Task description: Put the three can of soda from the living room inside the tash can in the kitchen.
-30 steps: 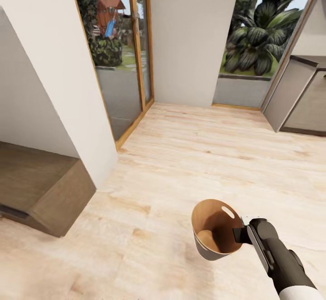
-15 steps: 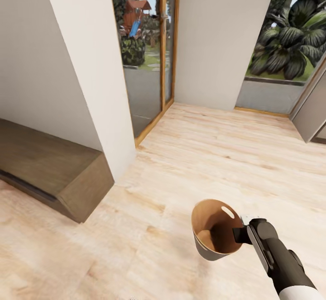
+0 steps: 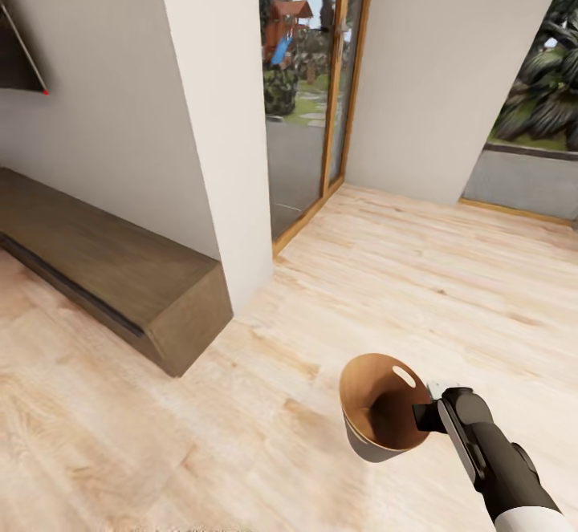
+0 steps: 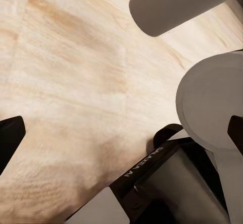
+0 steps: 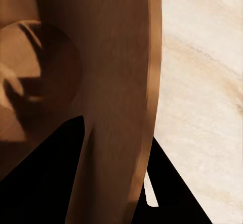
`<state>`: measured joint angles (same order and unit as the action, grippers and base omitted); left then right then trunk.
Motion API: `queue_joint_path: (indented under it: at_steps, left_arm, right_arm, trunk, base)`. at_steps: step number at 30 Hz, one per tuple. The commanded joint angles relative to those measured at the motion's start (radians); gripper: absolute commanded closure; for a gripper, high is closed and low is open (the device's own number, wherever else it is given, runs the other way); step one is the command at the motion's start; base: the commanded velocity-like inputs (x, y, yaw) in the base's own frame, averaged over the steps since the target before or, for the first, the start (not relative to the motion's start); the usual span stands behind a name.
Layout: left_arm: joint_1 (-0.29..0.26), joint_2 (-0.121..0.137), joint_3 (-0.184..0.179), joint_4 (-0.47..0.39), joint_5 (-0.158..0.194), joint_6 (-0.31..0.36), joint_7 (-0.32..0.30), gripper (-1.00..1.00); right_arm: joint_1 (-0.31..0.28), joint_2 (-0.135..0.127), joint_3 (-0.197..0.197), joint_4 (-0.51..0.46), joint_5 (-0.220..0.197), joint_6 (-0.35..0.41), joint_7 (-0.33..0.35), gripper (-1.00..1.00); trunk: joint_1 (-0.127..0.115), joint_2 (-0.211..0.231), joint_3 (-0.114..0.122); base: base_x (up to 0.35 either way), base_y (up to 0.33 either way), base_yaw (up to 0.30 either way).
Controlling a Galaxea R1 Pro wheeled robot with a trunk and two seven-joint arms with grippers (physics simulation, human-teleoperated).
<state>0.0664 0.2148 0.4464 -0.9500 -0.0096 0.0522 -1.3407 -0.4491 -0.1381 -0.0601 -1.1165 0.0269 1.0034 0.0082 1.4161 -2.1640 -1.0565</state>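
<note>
Swinging leftward, the head camera is bringing the long low cabinet [image 3: 112, 263] and a TV corner [image 3: 18, 54] into view at ten o'clock. The right gripper [image 3: 424, 417] is clenching the tash can [image 3: 377, 404] by its rim, and the can should be kept upright while the robot is rolling. The left gripper [image 4: 121, 133] is hanging with its fingers spread and nothing between them.

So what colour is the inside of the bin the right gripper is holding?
Brown inside the trash can, clearest in the head view, held at its rim by the right gripper.

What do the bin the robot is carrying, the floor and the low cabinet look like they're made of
The bin: smooth matte brown inside, grey-white outside, probably plastic or moulded fibre. The floor: pale wood planks, grain and seams showing, slight sheen. The low cabinet: dark brown wood-look board, faint grain, matte. Right gripper pinches the bin's rim.
</note>
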Motion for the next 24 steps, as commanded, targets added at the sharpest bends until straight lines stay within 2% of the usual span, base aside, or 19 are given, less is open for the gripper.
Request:
queue_joint_path:
  at_steps: [1,24]
  left_arm:
    - [0.000,0.000,0.000,-0.001,0.000,0.000,0.000,-1.00]
    - [0.001,0.000,0.000,-0.003,-0.001,0.000,0.000,-1.00]
  right_arm:
    - [0.000,0.000,0.000,0.000,-0.012,0.000,0.001,1.00]
    - [0.000,0.000,0.002,0.001,-0.012,0.000,0.001,1.00]
  trunk:
    - [0.000,0.000,0.000]
    - [0.000,0.000,0.000]
  base:
    - [0.000,0.000,0.290]
    - [0.000,0.000,0.290]
